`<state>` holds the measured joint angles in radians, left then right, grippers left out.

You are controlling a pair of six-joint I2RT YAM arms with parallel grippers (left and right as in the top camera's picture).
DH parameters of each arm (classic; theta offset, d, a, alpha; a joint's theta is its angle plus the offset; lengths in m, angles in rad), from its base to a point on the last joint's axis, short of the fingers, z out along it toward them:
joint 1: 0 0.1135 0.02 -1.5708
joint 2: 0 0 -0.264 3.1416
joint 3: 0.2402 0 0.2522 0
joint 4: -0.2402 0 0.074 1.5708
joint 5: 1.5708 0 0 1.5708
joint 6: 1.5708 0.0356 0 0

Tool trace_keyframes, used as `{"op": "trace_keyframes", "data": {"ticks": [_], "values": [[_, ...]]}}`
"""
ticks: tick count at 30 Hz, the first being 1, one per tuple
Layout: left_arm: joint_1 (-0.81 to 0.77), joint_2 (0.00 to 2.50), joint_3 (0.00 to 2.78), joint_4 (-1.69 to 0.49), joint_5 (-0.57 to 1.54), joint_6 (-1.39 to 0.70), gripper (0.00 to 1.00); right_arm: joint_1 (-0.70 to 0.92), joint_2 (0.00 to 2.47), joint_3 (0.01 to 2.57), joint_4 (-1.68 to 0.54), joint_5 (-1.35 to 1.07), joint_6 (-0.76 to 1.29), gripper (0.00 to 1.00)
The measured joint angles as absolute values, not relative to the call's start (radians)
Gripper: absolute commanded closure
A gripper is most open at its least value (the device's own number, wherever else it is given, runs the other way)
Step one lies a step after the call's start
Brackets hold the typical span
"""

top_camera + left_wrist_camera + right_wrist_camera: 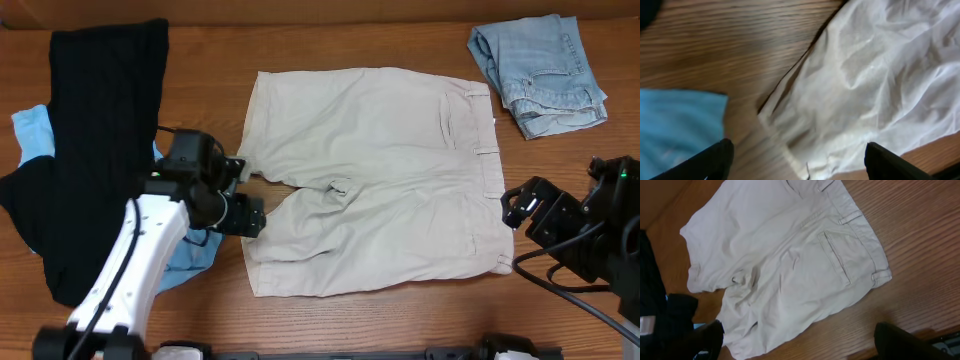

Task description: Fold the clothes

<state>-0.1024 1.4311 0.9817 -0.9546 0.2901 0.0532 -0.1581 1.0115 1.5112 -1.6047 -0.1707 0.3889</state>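
Beige shorts [375,175] lie spread flat in the middle of the table, waistband to the right, leg openings to the left. My left gripper [252,219] is open, just above the hem of the near leg; in the left wrist view the hem corner [790,145] lies between the two fingers [799,161]. My right gripper [518,208] is open and empty, just off the waistband's near right corner. In the right wrist view the shorts [785,260] fill the upper left and bare wood lies between the fingers [800,340].
A black garment [100,140] over a light blue one [190,250] lies at the left, next to my left arm. Folded blue jeans [540,75] sit at the back right. A black rail runs along the front.
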Motion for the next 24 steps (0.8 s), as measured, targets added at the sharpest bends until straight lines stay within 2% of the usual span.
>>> {"op": "trace_keyframes", "data": {"ticks": [8, 13, 17, 20, 24], "values": [[-0.118, 1.618, 0.949, -0.831, 0.331, 0.052, 0.19, -0.158, 1.010, 1.511, -1.597, -0.168, 0.389, 0.00], [-0.118, 1.734, 0.949, -0.807, 0.336, 0.051, 0.33, -0.158, 1.010, 1.511, -1.595, -0.168, 0.389, 0.00], [-0.118, 1.738, 0.950, -0.790, 0.341, 0.049, 0.43, -0.158, 1.009, 1.510, -1.590, -0.168, 0.389, 0.00], [-0.118, 1.742, 0.958, -0.798, 0.341, 0.046, 0.59, -0.158, 1.009, 1.510, -1.590, -0.168, 0.389, 0.00], [-0.118, 1.749, 1.016, -0.830, 0.341, 0.048, 0.94, -0.158, 1.009, 1.510, -1.589, -0.168, 0.389, 0.00]]}}
